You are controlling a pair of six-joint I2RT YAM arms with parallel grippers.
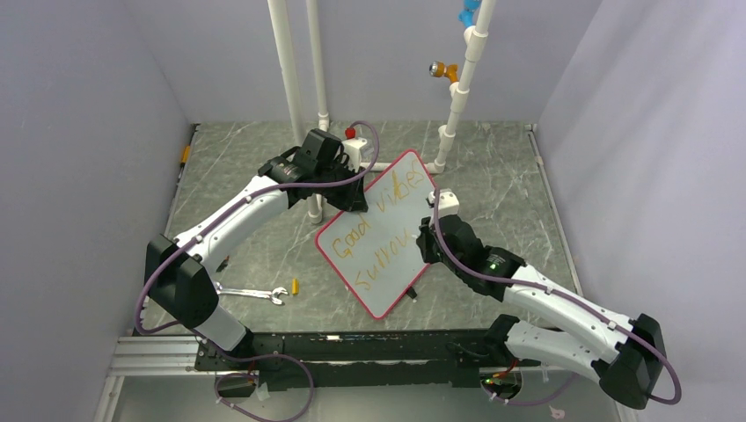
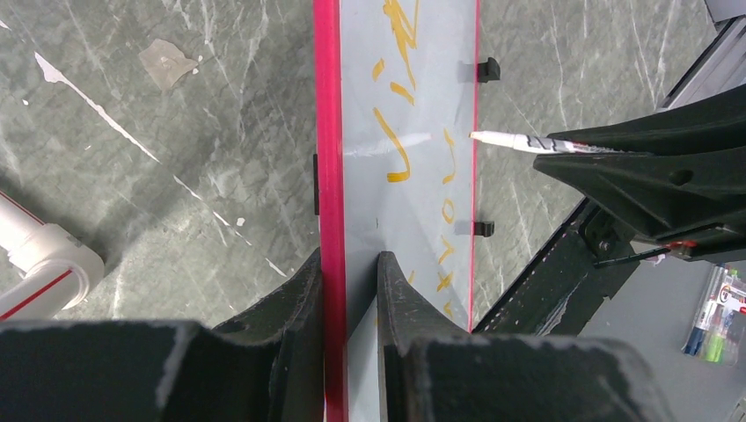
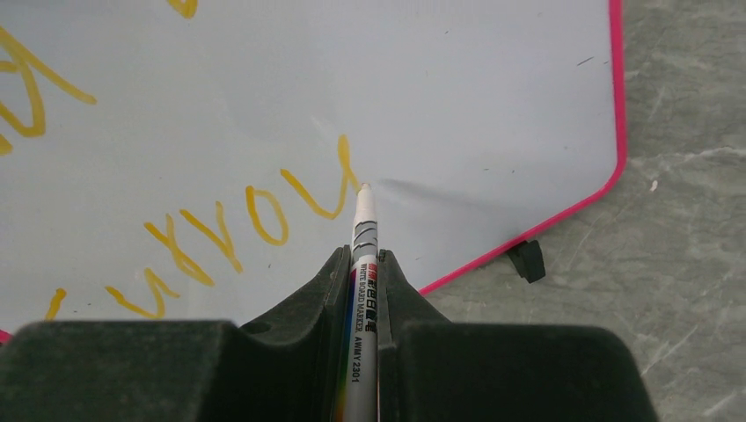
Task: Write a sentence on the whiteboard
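You are mid-writing. The whiteboard (image 1: 398, 283) is held tilted above the bench (image 1: 237, 176), and your left pincer (image 2: 350, 260) clamps its red rim at the far-left edge. Your right pincer (image 3: 362, 257) is closed tight on a white marker (image 3: 364, 230). The marker's tip sits at the end of the second orange line of the sentence (image 1: 378, 242); whether it touches the board is unclear. Next, if more letters are due, press lightly and stroke toward the board's right edge while the left grip steadies it.
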